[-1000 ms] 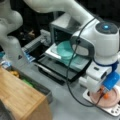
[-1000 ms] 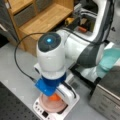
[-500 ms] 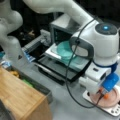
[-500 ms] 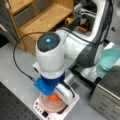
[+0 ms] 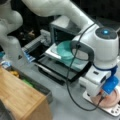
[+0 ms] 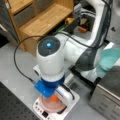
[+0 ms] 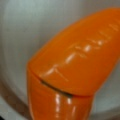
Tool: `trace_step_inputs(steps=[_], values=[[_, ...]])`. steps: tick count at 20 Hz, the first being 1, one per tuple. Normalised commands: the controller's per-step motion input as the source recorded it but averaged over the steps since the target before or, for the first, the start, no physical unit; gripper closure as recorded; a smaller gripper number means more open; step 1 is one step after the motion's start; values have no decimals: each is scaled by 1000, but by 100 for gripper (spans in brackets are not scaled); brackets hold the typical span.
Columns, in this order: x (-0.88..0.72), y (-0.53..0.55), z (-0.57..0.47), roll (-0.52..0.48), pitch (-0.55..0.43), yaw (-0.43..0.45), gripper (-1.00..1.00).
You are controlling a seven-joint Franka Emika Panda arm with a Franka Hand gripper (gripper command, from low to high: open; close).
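Orange thing: a glossy orange plastic carrot (image 7: 75, 65) fills the wrist view, lying slantwise with its blunt end low and toward that view's left; in a front view only a small orange patch (image 6: 53, 98) shows under the wrist.
Bowl: a shallow pink round bowl (image 6: 51, 106) holds the carrot; in the wrist view its pale inner wall (image 7: 22, 30) surrounds the carrot.
Base: a white flat scale-like platform with small buttons on its edge (image 6: 41, 111) carries the pink bowl; it sits on the grey table (image 6: 15, 62), toward the bottom of both front views (image 5: 110, 110).
Gripper: the white gripper with a blue block on its wrist (image 5: 101, 96) points straight down into the bowl, close over the carrot.
Jaws: hidden by the wrist and bowl in both front views and out of the wrist view, so I cannot tell how they stand.
Oven: a small grey open-door toaster oven (image 5: 60, 27) stands behind the arm, with a teal round plate (image 5: 66, 50) on its tray.
Shelf: a light wooden shelf unit (image 6: 37, 17) stands at the table's far edge in a front view.
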Motion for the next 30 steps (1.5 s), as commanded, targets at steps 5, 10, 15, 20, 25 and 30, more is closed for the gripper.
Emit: trace_step_inputs(steps=[5, 10, 15, 20, 25, 30], values=[[-69, 86, -82, -309, -88, 16, -100], [-121, 72, -100, -301, -99, 19, -100], [-142, 54, -153, -298, -123, 24, -100], [-129, 36, -163, -295, -161, 25, -100], [-120, 53, -115, -290, -155, 20, -100], [-126, 77, -119, -285, -156, 8, -100]])
